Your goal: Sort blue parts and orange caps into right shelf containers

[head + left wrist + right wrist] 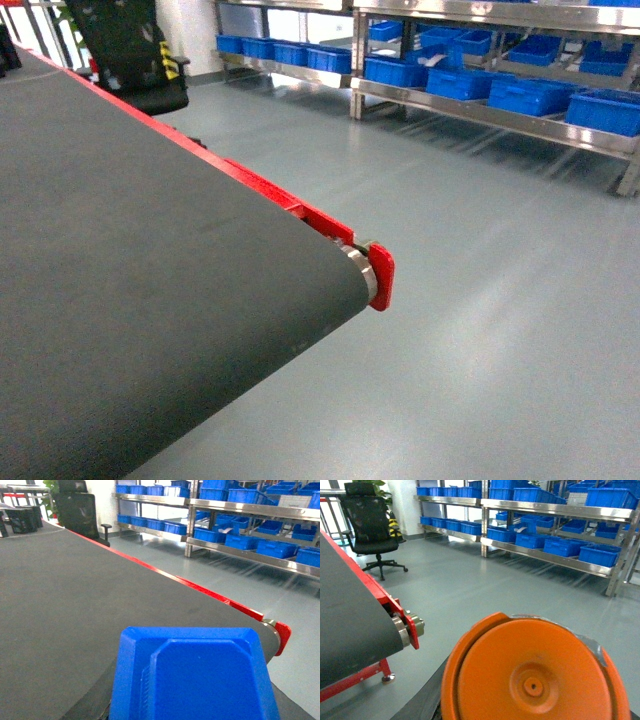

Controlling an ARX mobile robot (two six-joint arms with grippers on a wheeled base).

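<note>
Here, a blue part and an orange cap fill the wrist views beside a dark conveyor belt.

The blue part (192, 675) is glossy moulded plastic, an angular tray shape with a raised inner panel, close under the left wrist camera above the matte grey belt (140, 300). The orange cap (532, 672) is a smooth round disc with a stepped rim and a small central hub, close under the right wrist camera. Both pincers are partly closed, most likely holding the parts. The belt has a red side rail (300, 210) and a metal end roller (402, 630). Blue ribbed crates (530, 95) sit on steel shelves (480, 110) across the grey floor, well apart from both parts. No writing is legible.
</note>
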